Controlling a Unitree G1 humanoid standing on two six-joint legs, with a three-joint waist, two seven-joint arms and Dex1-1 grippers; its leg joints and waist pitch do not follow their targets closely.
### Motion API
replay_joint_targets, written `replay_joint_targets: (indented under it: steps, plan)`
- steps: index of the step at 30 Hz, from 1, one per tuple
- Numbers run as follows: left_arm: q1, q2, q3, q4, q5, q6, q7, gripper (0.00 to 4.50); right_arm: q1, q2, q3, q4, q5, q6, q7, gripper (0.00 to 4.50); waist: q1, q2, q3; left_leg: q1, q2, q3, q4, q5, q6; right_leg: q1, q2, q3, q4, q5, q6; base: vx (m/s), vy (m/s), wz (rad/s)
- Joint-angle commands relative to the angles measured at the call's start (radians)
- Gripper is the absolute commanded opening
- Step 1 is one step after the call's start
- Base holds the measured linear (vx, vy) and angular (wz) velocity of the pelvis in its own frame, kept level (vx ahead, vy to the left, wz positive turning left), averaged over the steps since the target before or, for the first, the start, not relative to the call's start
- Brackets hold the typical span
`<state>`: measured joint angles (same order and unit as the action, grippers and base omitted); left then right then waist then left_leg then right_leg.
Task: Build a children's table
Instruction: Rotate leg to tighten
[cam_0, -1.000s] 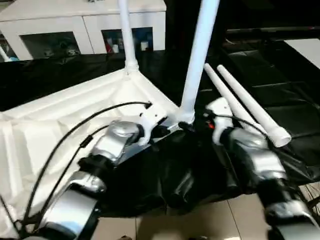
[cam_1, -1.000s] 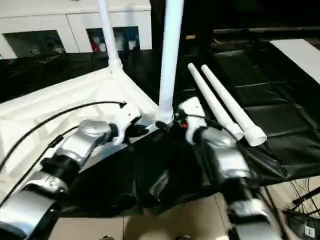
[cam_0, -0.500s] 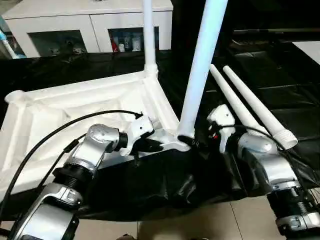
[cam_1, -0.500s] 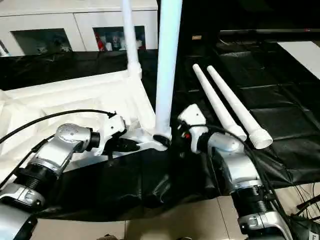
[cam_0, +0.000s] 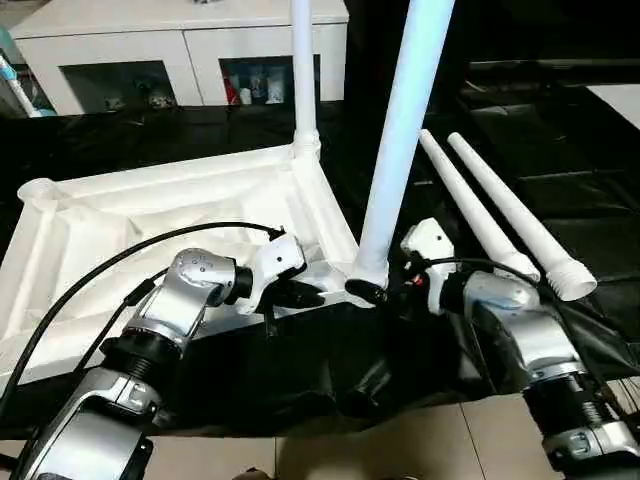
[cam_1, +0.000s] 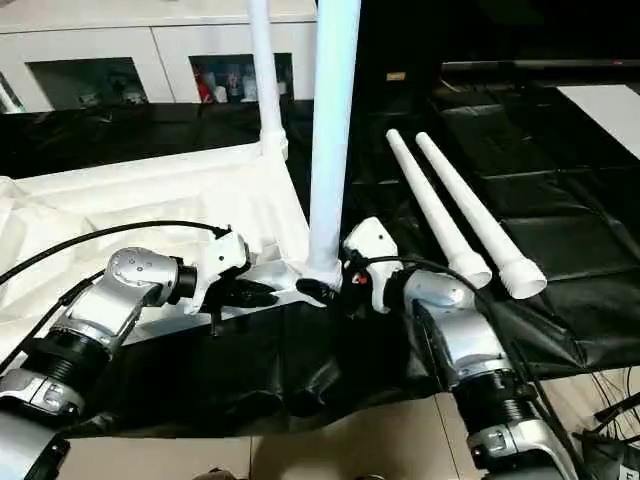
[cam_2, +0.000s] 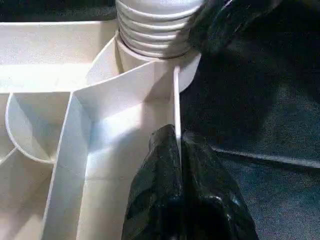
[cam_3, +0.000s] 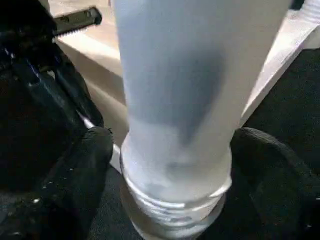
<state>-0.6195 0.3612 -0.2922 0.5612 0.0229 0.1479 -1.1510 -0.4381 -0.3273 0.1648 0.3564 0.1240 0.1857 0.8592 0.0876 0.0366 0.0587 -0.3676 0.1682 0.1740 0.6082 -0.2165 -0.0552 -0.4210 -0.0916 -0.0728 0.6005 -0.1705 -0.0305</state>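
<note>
Here we see the table top lying upside down on the black-covered counter, its ribbed underside facing up. We take its near corner socket as our landmark. A white leg stands upright in that socket, its threaded base showing at the socket mouth in the left wrist view. A second leg stands upright in the far corner socket, straight back along the top's edge from the landmark. Two more legs lie side by side on the counter, beyond and to the right of the landmark, touching or nearly touching each other, their wide ends toward us.

Our left gripper is pinched closed on the thin raised rim of the top, just beside the landmark socket; the rim runs between the two black fingers. Our right gripper sits at the base of the upright leg, right at the socket. Its fingers stand wide on either side of the leg; we cannot tell whether they press on it.

Behind the counter, well beyond the far socket, stands a white cabinet with glass doors.
</note>
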Motion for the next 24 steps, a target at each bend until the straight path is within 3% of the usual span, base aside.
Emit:
replay_joint_targets:
  steps: [1, 2, 13, 24]
  plan:
    - [-0.001, 0.002, -0.013, -0.049, -0.008, -0.004, -0.020, 0.00, -0.018, -0.002, 0.005, 0.006, -0.002, -0.007, 0.005, 3.93, -0.003, -0.004, -0.079, 0.006, 0.056, -0.013, -0.064, -0.012, 0.132, 0.071, -0.062, 0.046, -0.040, -0.018, -0.277, 0.000, 0.000, 0.00]
    - [0.000, 0.001, -0.014, -0.049, -0.008, -0.003, -0.020, 0.00, -0.021, -0.003, 0.010, 0.017, -0.007, -0.014, 0.007, 3.69, -0.003, -0.005, -0.079, 0.005, 0.056, -0.013, -0.064, -0.019, 0.128, 0.071, -0.062, 0.046, -0.040, -0.026, -0.274, 0.000, 0.000, 0.00]
    - [0.001, -0.003, -0.012, -0.045, -0.011, -0.003, -0.017, 0.00, -0.025, 0.007, 0.012, 0.045, -0.011, -0.036, 0.013, 2.85, -0.003, -0.006, -0.079, 0.004, 0.055, -0.014, -0.062, -0.037, 0.116, 0.071, -0.060, 0.046, -0.041, -0.050, -0.265, 0.000, 0.000, 0.00]
    - [-0.010, -0.032, 0.002, -0.013, -0.011, 0.014, 0.028, 0.00, -0.025, 0.065, -0.022, 0.090, -0.005, -0.026, -0.082, 2.73, -0.005, -0.003, -0.078, 0.004, 0.054, -0.014, -0.063, -0.059, 0.096, 0.070, -0.061, 0.047, -0.042, -0.078, -0.259, 0.000, 0.000, 0.00]
